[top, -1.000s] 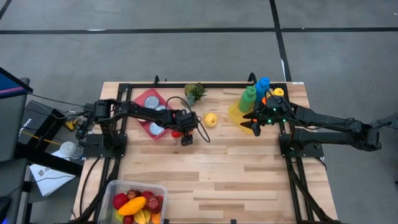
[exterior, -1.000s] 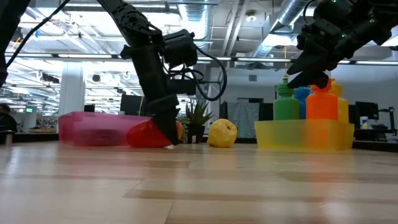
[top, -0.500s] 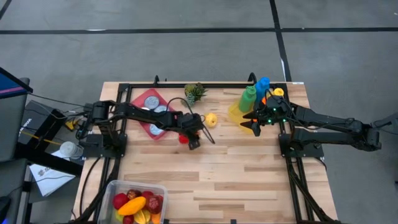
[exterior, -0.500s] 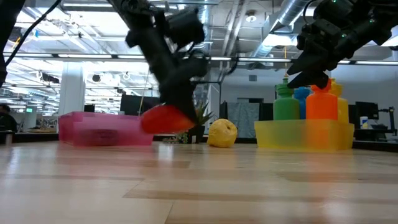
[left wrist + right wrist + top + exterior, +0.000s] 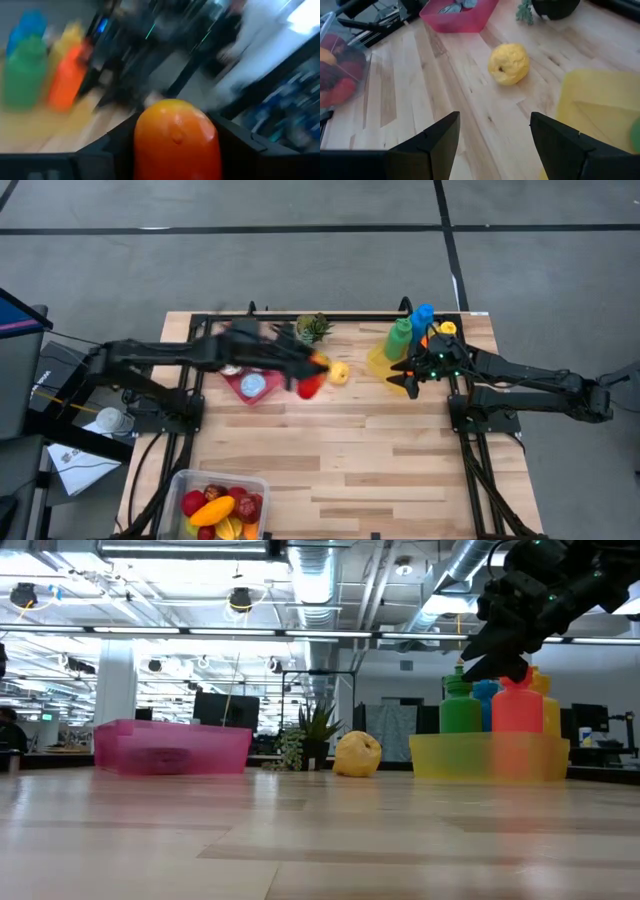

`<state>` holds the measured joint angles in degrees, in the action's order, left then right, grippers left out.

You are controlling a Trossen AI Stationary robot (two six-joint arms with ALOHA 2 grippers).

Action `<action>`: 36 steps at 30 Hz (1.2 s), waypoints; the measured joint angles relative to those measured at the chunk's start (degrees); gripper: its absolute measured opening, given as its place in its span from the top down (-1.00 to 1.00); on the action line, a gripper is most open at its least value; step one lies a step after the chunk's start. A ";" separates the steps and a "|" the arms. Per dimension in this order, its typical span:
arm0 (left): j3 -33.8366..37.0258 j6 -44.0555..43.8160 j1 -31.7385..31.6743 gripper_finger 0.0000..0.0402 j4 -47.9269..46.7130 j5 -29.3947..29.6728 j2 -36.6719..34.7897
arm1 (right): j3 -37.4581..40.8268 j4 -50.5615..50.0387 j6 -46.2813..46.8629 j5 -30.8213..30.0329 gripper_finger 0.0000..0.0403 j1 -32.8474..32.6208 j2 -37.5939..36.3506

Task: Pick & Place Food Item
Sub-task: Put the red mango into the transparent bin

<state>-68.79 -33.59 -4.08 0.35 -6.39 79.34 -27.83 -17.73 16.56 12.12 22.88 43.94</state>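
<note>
Lifting: left claw [image 5: 312, 376] has risen off the wooden table [image 5: 400, 460] in a fast swing, gone from the low view where it worked a second ago.
Grip: fingers clamped on the red-orange rounded plastic fruit [image 5: 175, 137], carried with it.
Below claw: pink plastic tray [image 5: 246, 385] beside; yellow lumpy lemon [image 5: 339, 372] near.
Right claw [image 5: 408, 379]: hovering spread, unloaded, by the yellow bottle bin [image 5: 489, 757].
Meaning: pick looks done; placing remains, possibly into the clear fruit tub [image 5: 218, 505], well apart.

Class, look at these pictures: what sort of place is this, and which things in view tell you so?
Probably a robotics lab or test workspace. Two dark arms are mounted on a wooden table set with toy-like food, such as a yellow fruit, and beyond it the low view shows exposed ceiling ducts and an open room with monitors.
</note>
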 joint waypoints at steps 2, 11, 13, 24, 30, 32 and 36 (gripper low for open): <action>0.02 -1.73 0.19 -0.02 1.81 0.12 -4.68 | -0.02 -0.05 0.00 0.02 -0.17 -0.14 0.25; 0.09 -4.46 4.00 -0.02 10.85 -0.95 -21.79 | -0.02 0.04 0.00 -0.05 -0.17 -0.33 3.04; 0.02 -4.05 5.42 -0.03 12.34 -1.64 -24.10 | -0.07 0.70 -0.01 -0.03 -0.17 -0.34 4.27; 0.03 -1.19 11.14 0.00 7.02 -0.97 -28.00 | -0.02 5.75 1.50 5.83 -0.17 -0.35 8.18; 0.11 -4.71 13.22 0.01 -2.38 1.44 -26.15 | -2.40 12.95 2.85 15.71 -0.17 -0.35 8.16; 0.11 -4.68 13.69 0.01 -2.27 1.44 -25.71 | -5.13 14.45 2.98 19.79 -0.17 0.00 8.05; 0.07 -4.34 13.86 0.00 -1.83 1.55 -25.82 | -14.27 15.40 1.83 27.08 -0.16 2.14 5.17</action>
<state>-68.73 -37.93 9.78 -1.48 -4.84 53.52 -42.11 -2.34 18.39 39.21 25.02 49.11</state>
